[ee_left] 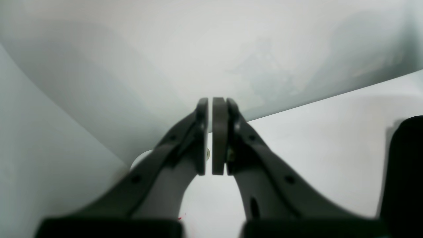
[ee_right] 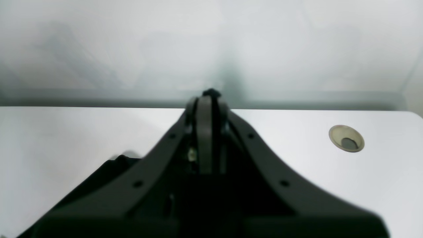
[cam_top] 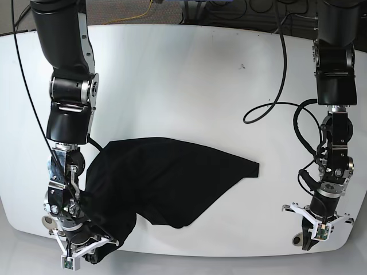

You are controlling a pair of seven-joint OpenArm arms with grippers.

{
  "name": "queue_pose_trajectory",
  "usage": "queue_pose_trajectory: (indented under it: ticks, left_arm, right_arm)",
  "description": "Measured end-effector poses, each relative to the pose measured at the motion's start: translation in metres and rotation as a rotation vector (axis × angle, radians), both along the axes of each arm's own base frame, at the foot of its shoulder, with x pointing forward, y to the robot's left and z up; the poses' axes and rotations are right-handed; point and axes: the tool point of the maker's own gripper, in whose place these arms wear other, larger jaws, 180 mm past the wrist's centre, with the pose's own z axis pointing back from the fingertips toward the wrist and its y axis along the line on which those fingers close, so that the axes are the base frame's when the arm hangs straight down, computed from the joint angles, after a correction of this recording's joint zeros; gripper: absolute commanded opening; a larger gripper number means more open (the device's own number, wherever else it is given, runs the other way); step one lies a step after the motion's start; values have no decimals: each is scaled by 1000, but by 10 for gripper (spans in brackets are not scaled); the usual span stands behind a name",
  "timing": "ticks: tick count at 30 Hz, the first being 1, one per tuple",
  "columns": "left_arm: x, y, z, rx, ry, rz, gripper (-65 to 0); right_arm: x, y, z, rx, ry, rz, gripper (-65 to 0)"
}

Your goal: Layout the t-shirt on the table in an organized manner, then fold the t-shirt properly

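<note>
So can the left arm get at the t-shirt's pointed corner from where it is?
Probably yes: bare table lies between the left gripper and the t-shirt corner; nothing blocks it.

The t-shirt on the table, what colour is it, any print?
Plain black t-shirt, no print visible; the base view shows it best.

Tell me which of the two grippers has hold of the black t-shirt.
The right gripper, on the base view's left, is shut on a bunched edge of the t-shirt. The left gripper is shut on nothing, apart from the cloth.
</note>
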Motion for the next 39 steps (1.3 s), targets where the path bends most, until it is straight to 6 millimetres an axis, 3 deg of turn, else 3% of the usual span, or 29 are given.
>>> queue_pose_trajectory:
  ticks: [5,9,12,16,22,24,39]
  left_arm:
    - [-20,-25,-1,34,-11,-100,-636]
    - [-33,-42,-20,58,66,-144,-633]
    - [-40,-47,-29,67,126,-134,-597]
    - [-41,-61,-27,33,142,-124,-462]
    - [-51,-82,-23,24,147,-166,-178]
    - [-54,-84,-26,18,161,-160,-144]
    - [-70,-94,-54,-8,227,-157,-171]
  right_arm:
    - [1,6,0,-1,-5,10,-650]
    - [-2,6,-5,-2,0,8,-650]
    - [-5,5,-11,-4,5,7,-650]
    - [-9,4,-22,-10,31,5,-650]
    - [-12,4,-31,-11,46,9,-650]
    - [-13,1,-34,-13,52,1,-650]
    - [-17,2,-40,-17,58,3,-650]
